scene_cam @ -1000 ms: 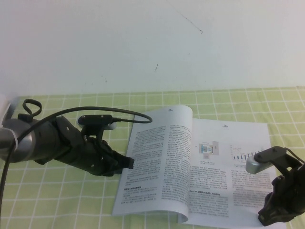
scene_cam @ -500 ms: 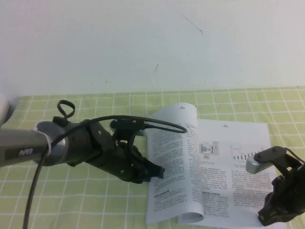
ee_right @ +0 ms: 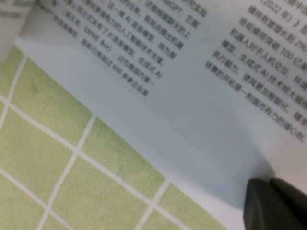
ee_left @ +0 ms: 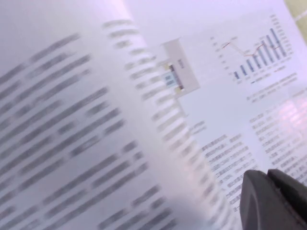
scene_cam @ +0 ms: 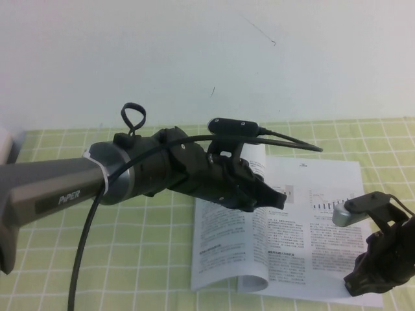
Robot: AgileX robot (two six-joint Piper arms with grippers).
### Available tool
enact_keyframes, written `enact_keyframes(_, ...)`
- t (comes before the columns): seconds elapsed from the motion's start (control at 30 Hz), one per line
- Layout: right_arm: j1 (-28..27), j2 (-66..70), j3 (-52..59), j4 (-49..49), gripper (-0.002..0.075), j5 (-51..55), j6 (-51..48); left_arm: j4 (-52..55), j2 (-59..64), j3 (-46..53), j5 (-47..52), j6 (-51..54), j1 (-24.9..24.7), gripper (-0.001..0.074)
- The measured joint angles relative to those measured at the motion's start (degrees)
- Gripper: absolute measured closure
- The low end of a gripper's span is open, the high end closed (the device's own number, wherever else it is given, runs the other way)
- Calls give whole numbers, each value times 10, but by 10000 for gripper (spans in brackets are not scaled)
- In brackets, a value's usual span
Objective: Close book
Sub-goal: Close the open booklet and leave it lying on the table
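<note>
Book (scene_cam: 311, 233) lies open on the green-checked bench (scene_cam: 130, 259), right of centre, with its left page raised and curling over toward the right page. Left gripper (scene_cam: 277, 199), fingers pressed together, reaches across above the book's middle, right at the raised page. Right gripper (scene_cam: 355, 285), fingers also pressed together, points down at the book's near right corner, by the page edge

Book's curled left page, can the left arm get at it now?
Probably yes: the left end effector sits beside the curled page, nothing between them; the right end effector is at the near right corner of the book.
</note>
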Motion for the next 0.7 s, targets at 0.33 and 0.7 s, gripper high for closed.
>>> enact_keyframes(0.33,1,0,0,0,729,-5,0,276,0,-24,41,-163,26,739)
enact_keyframes(0.7,1,0,0,0,729,-6,-1,587,36,-24,60,-459,55,739)
